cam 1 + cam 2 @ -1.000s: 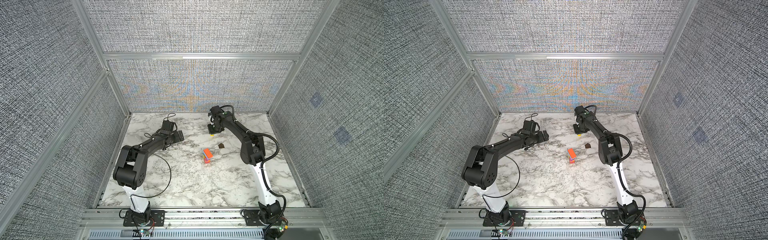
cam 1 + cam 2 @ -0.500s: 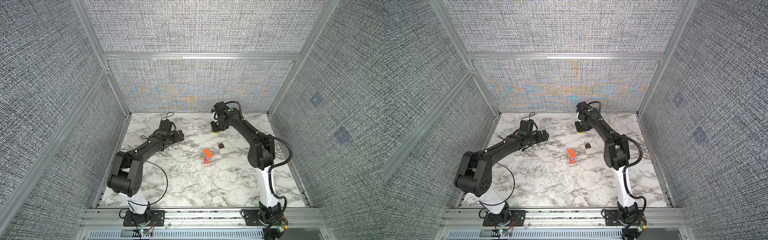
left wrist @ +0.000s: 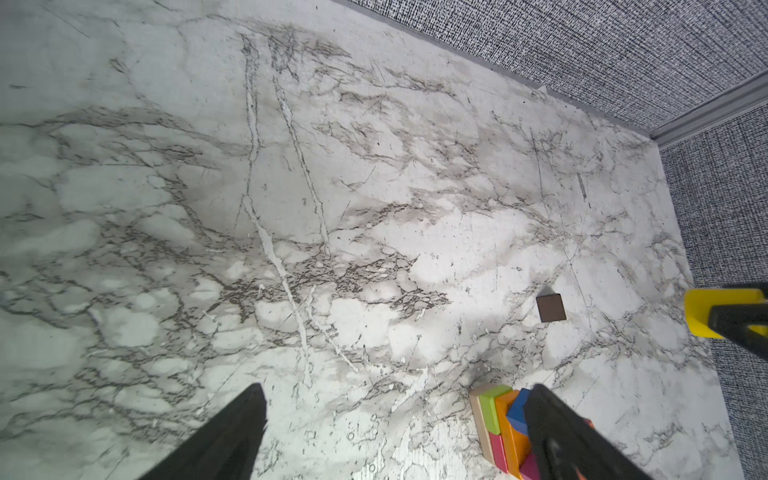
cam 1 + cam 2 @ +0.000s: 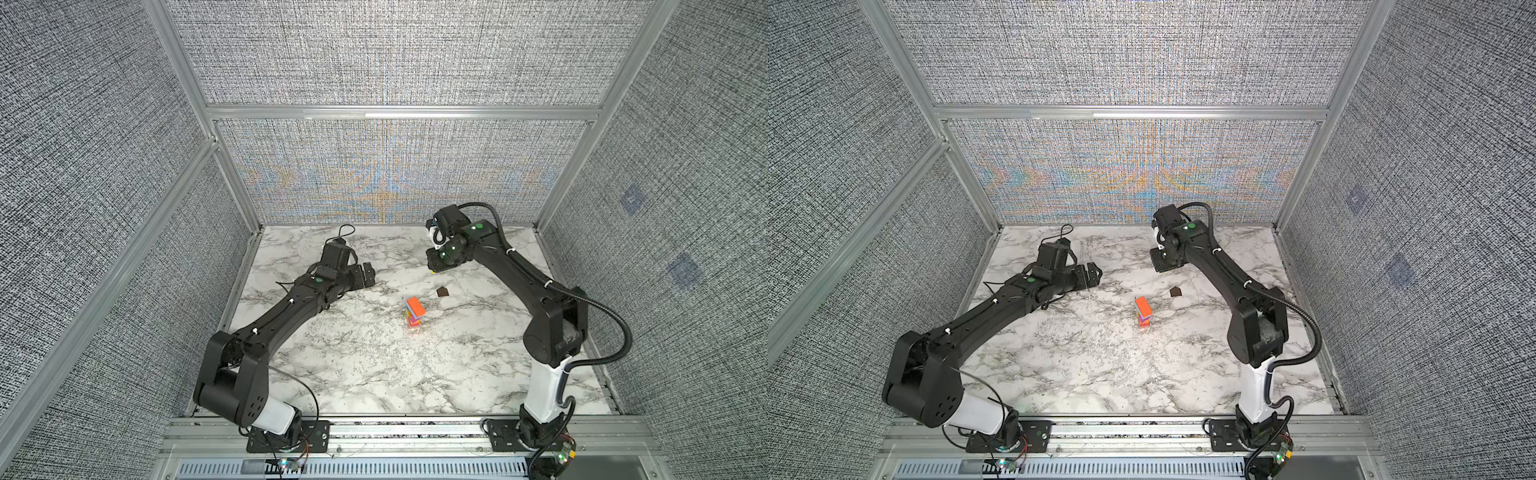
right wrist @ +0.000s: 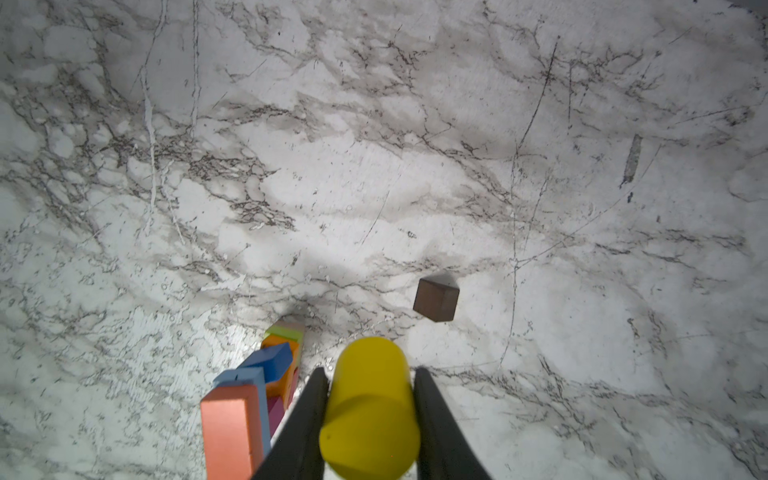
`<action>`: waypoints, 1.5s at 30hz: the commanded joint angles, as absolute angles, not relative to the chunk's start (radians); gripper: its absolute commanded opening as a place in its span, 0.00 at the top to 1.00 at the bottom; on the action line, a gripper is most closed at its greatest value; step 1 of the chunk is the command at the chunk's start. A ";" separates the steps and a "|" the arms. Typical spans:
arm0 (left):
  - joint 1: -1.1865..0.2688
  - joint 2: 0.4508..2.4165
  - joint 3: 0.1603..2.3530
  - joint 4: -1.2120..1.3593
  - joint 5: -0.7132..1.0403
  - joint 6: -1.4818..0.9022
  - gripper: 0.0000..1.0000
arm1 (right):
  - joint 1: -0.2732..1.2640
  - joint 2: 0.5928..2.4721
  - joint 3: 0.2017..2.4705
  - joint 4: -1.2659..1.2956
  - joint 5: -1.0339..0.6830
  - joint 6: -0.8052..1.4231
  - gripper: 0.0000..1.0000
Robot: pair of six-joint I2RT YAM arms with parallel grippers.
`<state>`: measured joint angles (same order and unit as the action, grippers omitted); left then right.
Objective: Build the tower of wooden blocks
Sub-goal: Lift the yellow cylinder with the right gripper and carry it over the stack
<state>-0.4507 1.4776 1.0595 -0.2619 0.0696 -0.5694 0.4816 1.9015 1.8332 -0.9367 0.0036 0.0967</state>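
Observation:
The tower (image 4: 414,313) (image 4: 1143,311) is a narrow multicoloured stack of wood blocks with an orange slab on top, standing mid-table. A dark brown block (image 4: 443,292) (image 4: 1176,292) lies on the marble just behind and right of it. My right gripper (image 5: 368,374) is shut on a yellow cylinder (image 5: 370,399), held in the air behind the tower (image 5: 253,399) and near the brown block (image 5: 436,300). In a top view the right gripper (image 4: 433,270) hangs near the back. My left gripper (image 4: 365,276) (image 3: 397,388) stands open and empty, left of the tower (image 3: 498,419).
The marble table (image 4: 353,365) is boxed in by grey fabric walls with aluminium posts (image 4: 232,174). A black cable (image 4: 345,230) loops behind the left wrist. The metal rail (image 4: 415,428) with both arm bases runs along the front.
Both arms' elbows have swung toward the front edge. The right gripper keeps the yellow cylinder near the back. The left gripper has risen and shifted a little sideways. The tower and brown block are unmoved.

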 commanded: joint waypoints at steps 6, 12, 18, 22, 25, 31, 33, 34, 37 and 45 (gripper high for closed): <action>-0.514 1.381 1.021 -0.342 -0.011 -0.589 0.01 | 0.531 1.786 1.752 -0.957 0.042 0.112 0.78; -0.556 1.306 0.985 -0.379 -0.042 -0.600 0.01 | 0.579 1.718 1.699 -0.980 0.070 0.126 0.78; -0.575 1.246 0.920 -0.394 -0.060 -0.619 0.01 | 0.625 1.675 1.650 -0.988 0.081 0.147 0.77; -0.583 1.214 0.861 -0.384 -0.055 -0.639 0.01 | 0.656 1.662 1.626 -0.989 0.083 0.164 0.78; -0.585 1.200 0.831 -0.382 -0.057 -0.650 0.01 | 0.681 1.665 1.607 -0.983 0.086 0.174 0.77; -0.586 1.189 0.789 -0.368 -0.052 -0.657 0.01 | 0.712 1.683 1.586 -0.969 0.091 0.194 0.77; -0.586 1.198 0.788 -0.372 -0.056 -0.657 0.01 | 0.717 1.692 1.587 -0.968 0.092 0.194 0.77; -0.586 1.203 0.788 -0.373 -0.057 -0.658 0.01 | 0.719 1.698 1.588 -0.967 0.093 0.196 0.77; -0.586 1.213 0.782 -0.359 -0.059 -0.666 0.01 | 0.723 1.716 1.592 -0.964 0.086 0.196 0.77; -0.586 1.239 0.796 -0.354 -0.066 -0.661 0.01 | 0.733 1.770 1.617 -0.964 0.080 0.199 0.77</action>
